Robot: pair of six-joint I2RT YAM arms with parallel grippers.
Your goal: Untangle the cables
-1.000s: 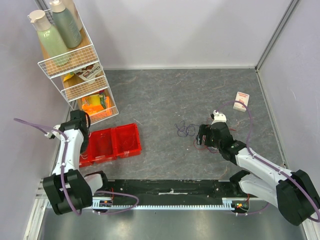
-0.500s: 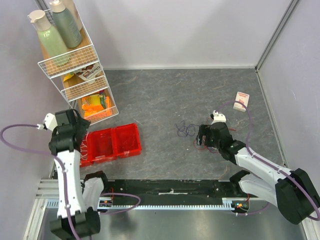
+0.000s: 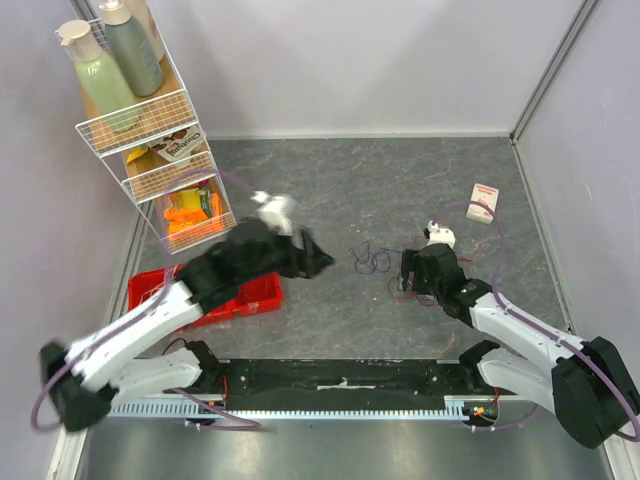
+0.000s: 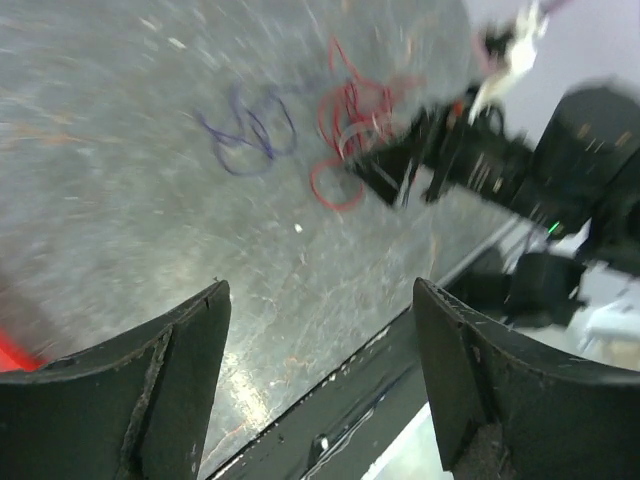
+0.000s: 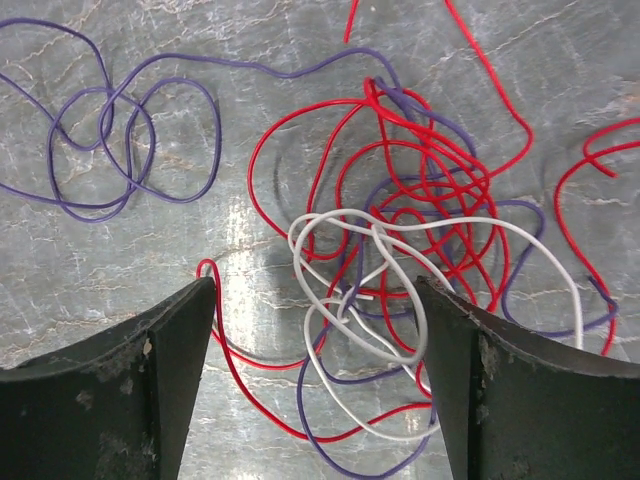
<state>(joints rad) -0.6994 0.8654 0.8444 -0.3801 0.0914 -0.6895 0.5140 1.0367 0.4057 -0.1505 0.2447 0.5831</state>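
The cables lie on the grey table, right of centre. A knot of red, white and dark purple wires (image 5: 400,240) sits just ahead of my right gripper (image 5: 315,285), which hangs open over it, touching nothing. Separate purple loops (image 5: 130,140) lie to its left. From above, the purple loops (image 3: 372,260) lie between both grippers, and the red tangle (image 3: 403,287) is under the right gripper (image 3: 408,275). My left gripper (image 3: 318,262), blurred by motion, is open and empty, left of the loops. Its wrist view shows the purple loops (image 4: 250,130) and red tangle (image 4: 350,115) far ahead of its gripper (image 4: 320,290).
Three red bins (image 3: 250,290) sit at the left, partly under the left arm. A white wire rack (image 3: 160,150) with bottles and packets stands at the back left. A small white box (image 3: 485,200) lies at the back right. A black rail (image 3: 340,375) runs along the near edge.
The left arm has swung from the far left, over the red bins, to the table's middle, and its gripper has opened. The right arm has barely moved.
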